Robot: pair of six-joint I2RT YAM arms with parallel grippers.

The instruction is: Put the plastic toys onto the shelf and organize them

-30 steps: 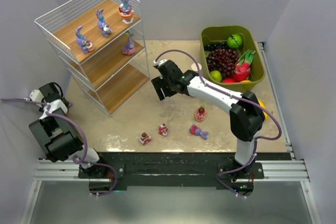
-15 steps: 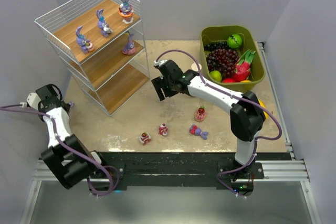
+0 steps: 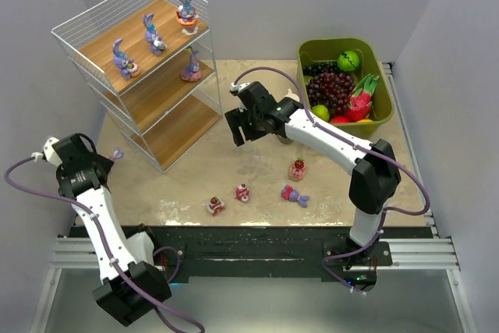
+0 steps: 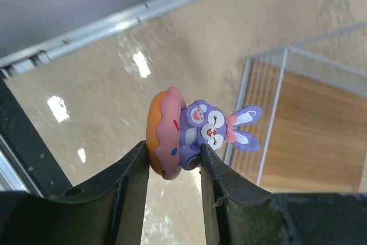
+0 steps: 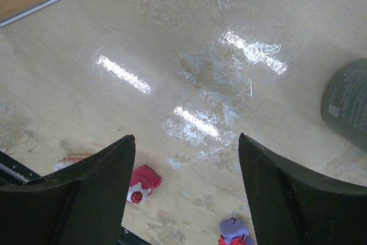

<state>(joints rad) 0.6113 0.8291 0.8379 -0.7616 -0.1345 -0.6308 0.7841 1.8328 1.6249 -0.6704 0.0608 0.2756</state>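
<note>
We are gripping a purple bunny (image 4: 209, 130) on a pink round base in our left gripper (image 4: 172, 162). The jaws are standing partly closed, and the two fingers (image 4: 129, 190) are pinching the base from either side. The bunny is lying sideways in the grip with its ears pointing toward the shelf (image 4: 312, 124). The shelf's white wire corner and lowest wooden board are showing just beyond it. From above, the left gripper (image 3: 107, 157) is hanging just beside the shelf (image 3: 168, 126), off the left end of its low front edge.

Our right gripper (image 5: 183, 182) is standing wide open with nothing between its fingers, and the table (image 5: 189, 44) is showing below with two of the toys at the bottom of the view. In the top view the right gripper (image 3: 238, 132) is hovering over the table (image 3: 195, 181) just to the right of the shelf's lowest tier, apart from the wire.

On the shelf, a row of three bunnies (image 3: 152, 34) is standing along the top board. A fourth bunny (image 3: 191, 65) is standing at the right end of the middle tier.

Right of the shelf's front corner and nearer to us, four toys are sitting on the table. These are two small red-and-white pieces (image 3: 215, 206) (image 3: 242, 193), a lying bunny (image 3: 295, 195) and a red-topped piece (image 3: 298, 168) on a pink base.

Well to the right of the shelf, an olive-green bin (image 3: 383, 83) is holding grapes (image 3: 335, 87), a green apple (image 3: 348, 61) and a dragon fruit (image 3: 360, 104). A grey rounded object (image 5: 347, 107) is showing at the edge of the right wrist view; we cannot tell what it is.
</note>
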